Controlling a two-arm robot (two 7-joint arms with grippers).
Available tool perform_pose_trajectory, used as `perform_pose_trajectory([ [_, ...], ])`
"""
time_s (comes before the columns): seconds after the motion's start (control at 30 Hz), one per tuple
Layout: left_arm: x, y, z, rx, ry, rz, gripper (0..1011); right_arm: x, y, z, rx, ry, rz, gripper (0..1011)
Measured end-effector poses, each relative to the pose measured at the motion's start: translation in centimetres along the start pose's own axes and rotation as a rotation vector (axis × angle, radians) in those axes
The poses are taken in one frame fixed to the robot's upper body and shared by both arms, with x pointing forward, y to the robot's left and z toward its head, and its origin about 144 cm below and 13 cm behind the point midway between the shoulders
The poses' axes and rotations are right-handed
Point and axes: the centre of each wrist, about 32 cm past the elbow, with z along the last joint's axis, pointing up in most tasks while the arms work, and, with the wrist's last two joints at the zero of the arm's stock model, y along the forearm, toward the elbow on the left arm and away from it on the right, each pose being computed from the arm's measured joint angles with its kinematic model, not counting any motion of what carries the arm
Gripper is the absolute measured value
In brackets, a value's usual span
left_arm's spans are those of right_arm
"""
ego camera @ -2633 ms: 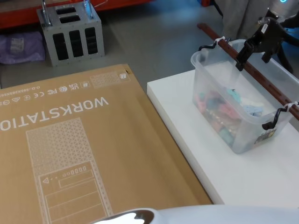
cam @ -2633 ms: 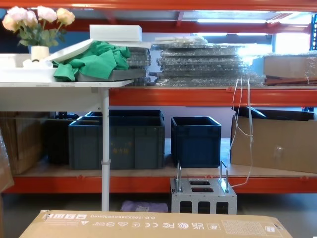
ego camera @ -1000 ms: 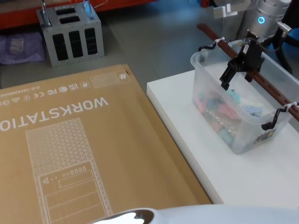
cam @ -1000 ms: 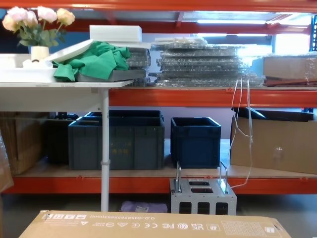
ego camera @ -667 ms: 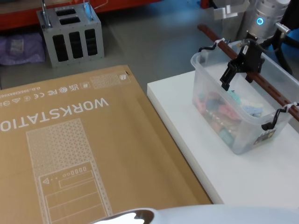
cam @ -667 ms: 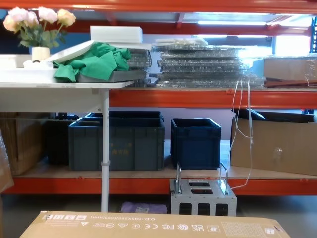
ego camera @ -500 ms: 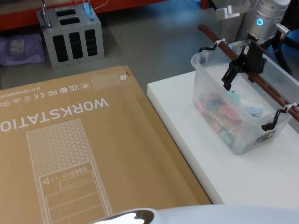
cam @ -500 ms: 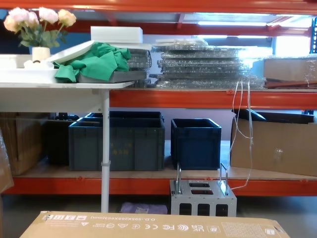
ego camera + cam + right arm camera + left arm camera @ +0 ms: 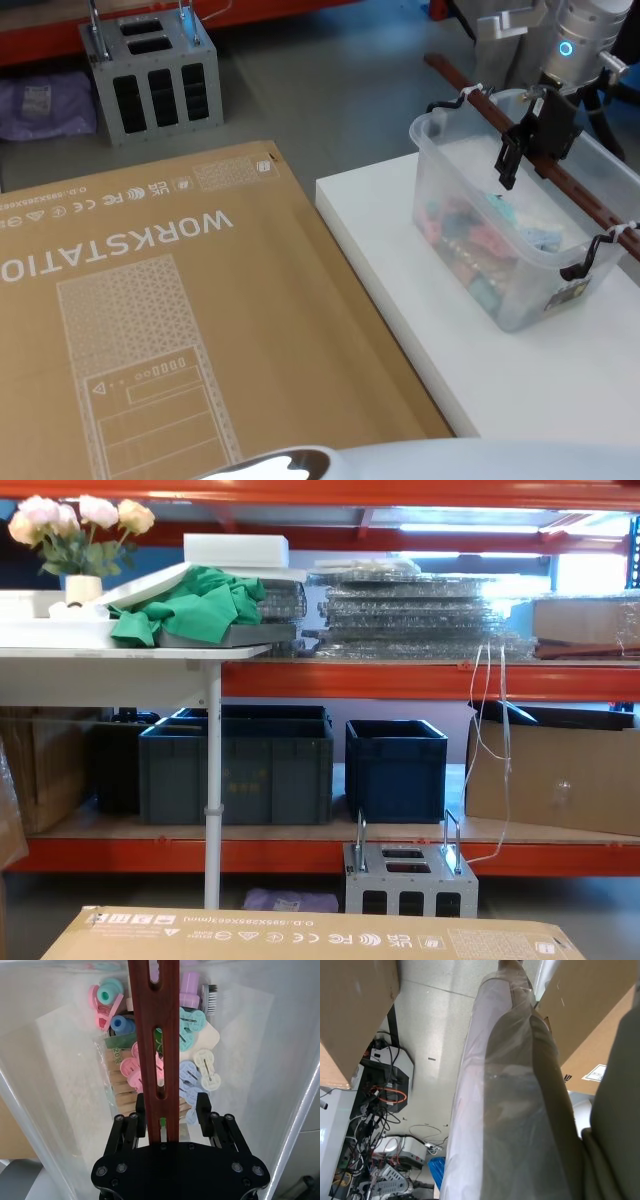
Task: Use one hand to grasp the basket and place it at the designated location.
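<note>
While right end effector (image 9: pixel 525 165) straddles basket (image 9: pixel 425 150) handle (image 9: pixel 171 1035), jaws open, gap wider one side: uneven closing may twist it, tilting basket on surface (image 9: pixel 560 380).

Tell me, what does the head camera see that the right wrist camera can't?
The head view gives the cardboard box, the grey metal box, the white table and the arm's blue light. The right wrist view gives a close look at the slots in the handle, and at the right gripper, open, with a finger on each side of the handle. Both have the basket, its handle, the right gripper and the colourful clips inside.
</note>
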Motion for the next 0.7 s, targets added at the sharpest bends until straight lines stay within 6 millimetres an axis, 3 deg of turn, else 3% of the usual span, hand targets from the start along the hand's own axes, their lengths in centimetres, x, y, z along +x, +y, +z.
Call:
perform_pose_trajectory([
  [0.37, 0.00, 0.00, 0.00, 0.000, 0.000, 0.000, 0, -0.26, 0.03, -0.24, 0.000, 0.007, -0.004, 264],
  [0.7, 0.00, 0.00, 0.00, 0.000, 0.000, 0.000, 0, -0.57, -0.01, -0.53, 0.014, 0.009, -0.008, 166],
])
